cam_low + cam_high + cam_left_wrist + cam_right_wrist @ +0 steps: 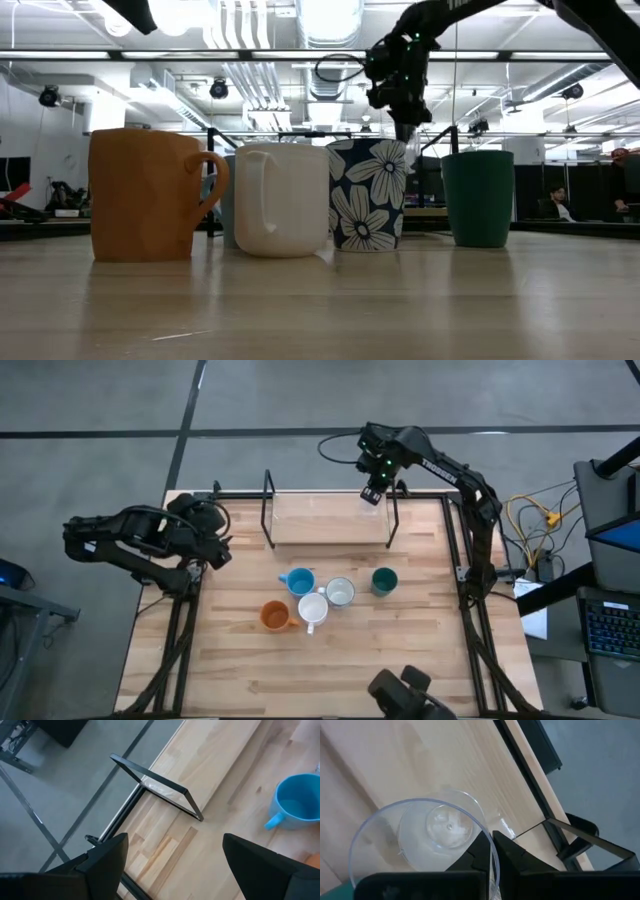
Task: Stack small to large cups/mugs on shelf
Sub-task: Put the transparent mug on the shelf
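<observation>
the right tool is clenched on the rim of the clear glass cup, one finger inside and one outside, which lets it carry the cup upright over the shelf at the table's far edge, near the shelf's right end; i judge it is placing the first cup there. the glass is see-through, round, with a thick base. the other five stand clustered near the middle of the table: light blue mug, orange mug, white mug, flowered white cup, and dark green cup slightly apart toward the right edge. the left tool waits released by the table's far left corner.
</observation>
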### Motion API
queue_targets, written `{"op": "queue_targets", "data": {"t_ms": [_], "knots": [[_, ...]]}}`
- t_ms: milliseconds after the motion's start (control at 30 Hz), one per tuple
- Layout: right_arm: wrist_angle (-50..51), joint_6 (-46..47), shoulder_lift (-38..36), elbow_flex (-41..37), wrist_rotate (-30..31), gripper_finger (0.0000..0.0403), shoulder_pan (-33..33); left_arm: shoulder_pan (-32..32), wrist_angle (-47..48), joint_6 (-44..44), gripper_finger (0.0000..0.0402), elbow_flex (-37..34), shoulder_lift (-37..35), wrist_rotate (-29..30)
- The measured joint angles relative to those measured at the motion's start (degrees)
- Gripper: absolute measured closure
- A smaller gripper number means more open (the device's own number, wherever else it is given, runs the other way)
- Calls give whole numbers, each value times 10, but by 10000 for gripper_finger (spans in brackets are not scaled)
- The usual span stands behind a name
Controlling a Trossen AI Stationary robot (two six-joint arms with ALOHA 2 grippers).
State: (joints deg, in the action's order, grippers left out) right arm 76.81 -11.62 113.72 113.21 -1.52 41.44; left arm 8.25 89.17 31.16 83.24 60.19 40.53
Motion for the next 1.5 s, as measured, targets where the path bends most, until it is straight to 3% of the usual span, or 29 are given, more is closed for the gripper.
{"op": "queue_targets", "data": {"t_ms": [833,1500], "knots": [[9,-15,91,66,1,394,18,0,4,-2,91,-33,-8,-3],[1,-33,98,64,31,394,33,0,3,-1,91,-37,-3,-5]]}}
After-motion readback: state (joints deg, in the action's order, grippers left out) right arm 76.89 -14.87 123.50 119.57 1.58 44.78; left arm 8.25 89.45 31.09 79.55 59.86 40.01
